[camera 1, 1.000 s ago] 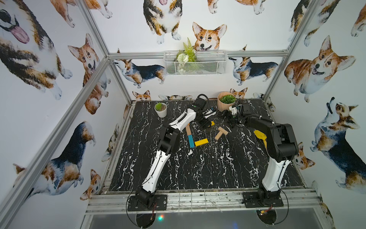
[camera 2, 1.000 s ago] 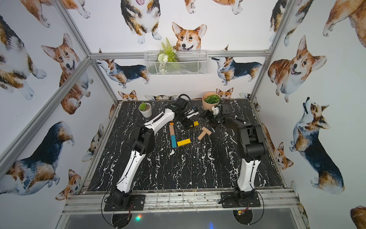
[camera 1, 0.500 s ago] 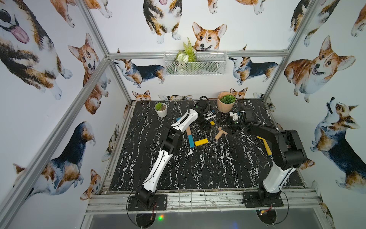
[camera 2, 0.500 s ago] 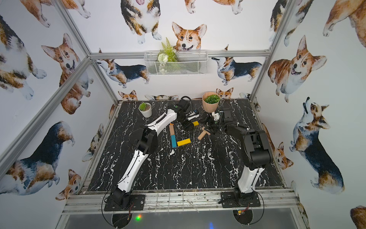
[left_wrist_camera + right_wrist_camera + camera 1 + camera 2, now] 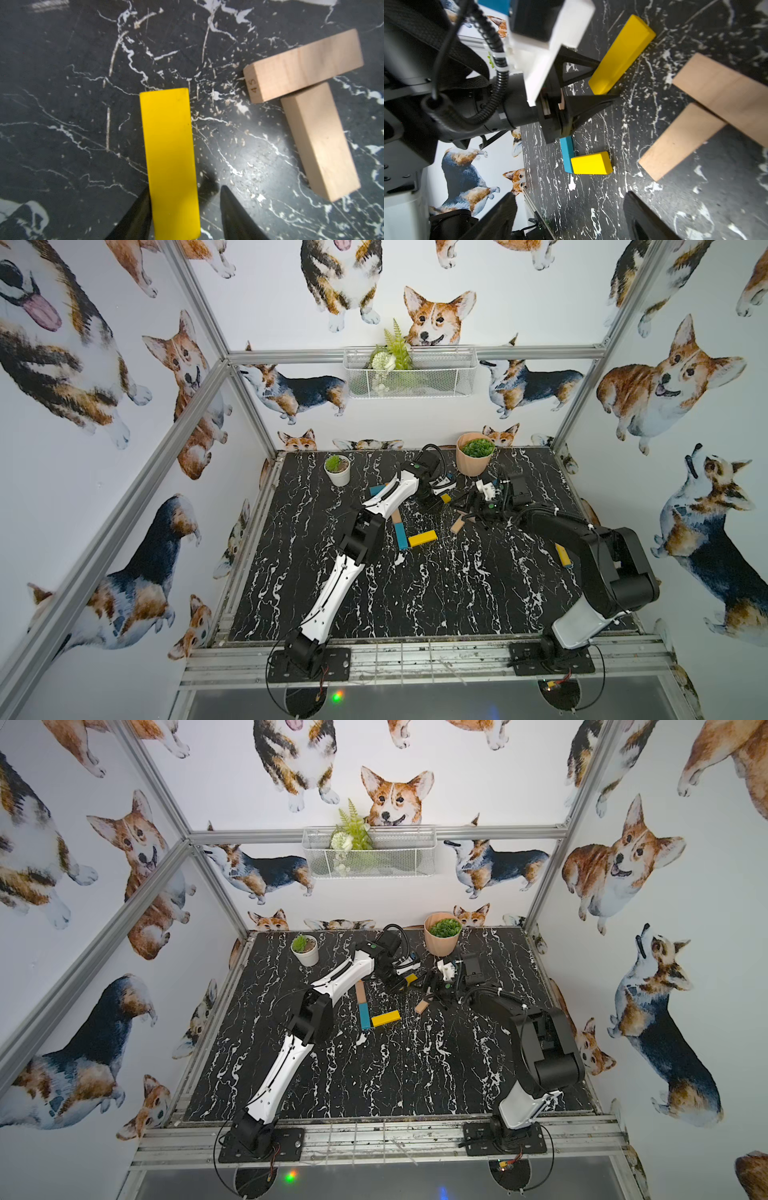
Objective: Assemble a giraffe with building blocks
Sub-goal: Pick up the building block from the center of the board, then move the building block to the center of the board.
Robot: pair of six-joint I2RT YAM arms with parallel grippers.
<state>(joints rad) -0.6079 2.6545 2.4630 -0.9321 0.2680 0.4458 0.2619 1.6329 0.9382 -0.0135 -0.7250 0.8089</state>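
Forming the work surface is a black, white-veined marble tabletop [image 5: 415, 593], enclosed by white walls [image 5: 124, 406] printed with corgis. The left gripper [image 5: 184, 190] straddles one end of a yellow block [image 5: 169, 145] lying on that surface, jaws partly spread: one finger touching it, the other just clear. The right gripper [image 5: 570, 195] stands spread wide, holding nothing. Near the yellow block, a tan block [image 5: 301, 64] bears "45" on its end.
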